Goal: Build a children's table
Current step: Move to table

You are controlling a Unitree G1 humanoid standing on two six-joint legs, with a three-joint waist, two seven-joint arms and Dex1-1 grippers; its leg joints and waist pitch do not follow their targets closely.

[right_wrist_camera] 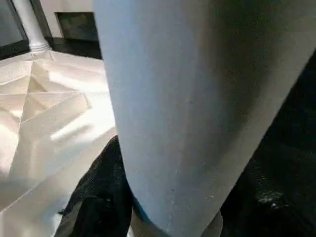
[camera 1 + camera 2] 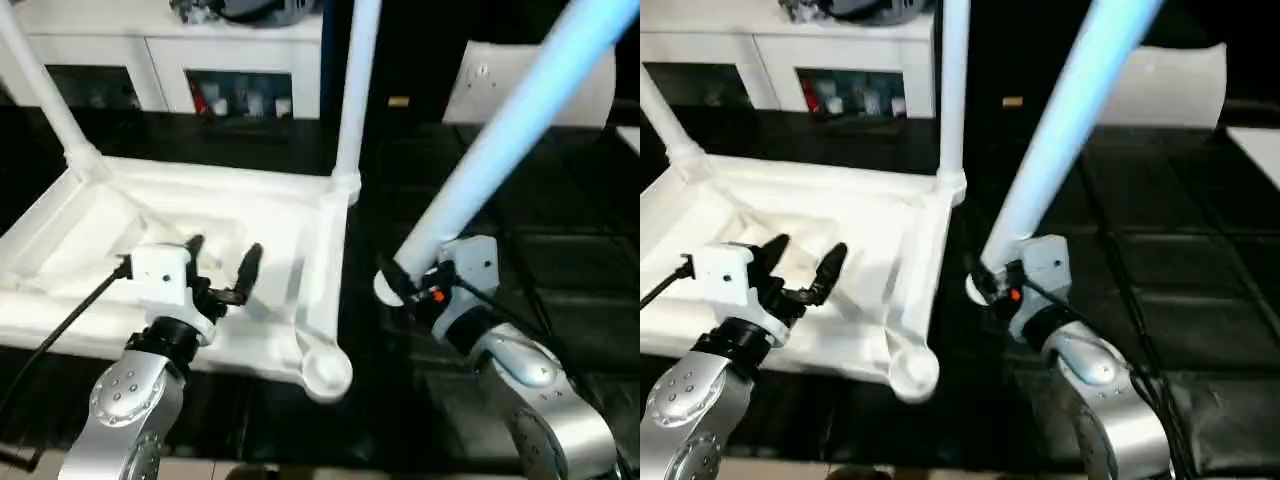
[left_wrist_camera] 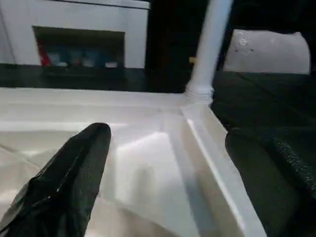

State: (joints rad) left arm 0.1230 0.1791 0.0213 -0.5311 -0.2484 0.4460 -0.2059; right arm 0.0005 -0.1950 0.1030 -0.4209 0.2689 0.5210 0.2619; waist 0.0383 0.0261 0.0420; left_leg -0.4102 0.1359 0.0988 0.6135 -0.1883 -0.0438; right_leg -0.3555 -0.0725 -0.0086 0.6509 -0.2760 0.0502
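Over the upturned children's table point(image 2: 90, 250), left claw point(image 2: 222, 262) hangs released; right claw point(image 2: 400, 285) grips a loose leg point(image 2: 520, 120), tilted.

The tabletop point(image 2: 90, 250) is laid upside down on the left, with two legs point(image 2: 356, 90) stood in its far corner sockets. The near right socket point(image 2: 326, 372) is left unfilled. A third leg point(image 2: 500, 140) is held slanted to its right. A cabinet point(image 2: 160, 50) is set behind.
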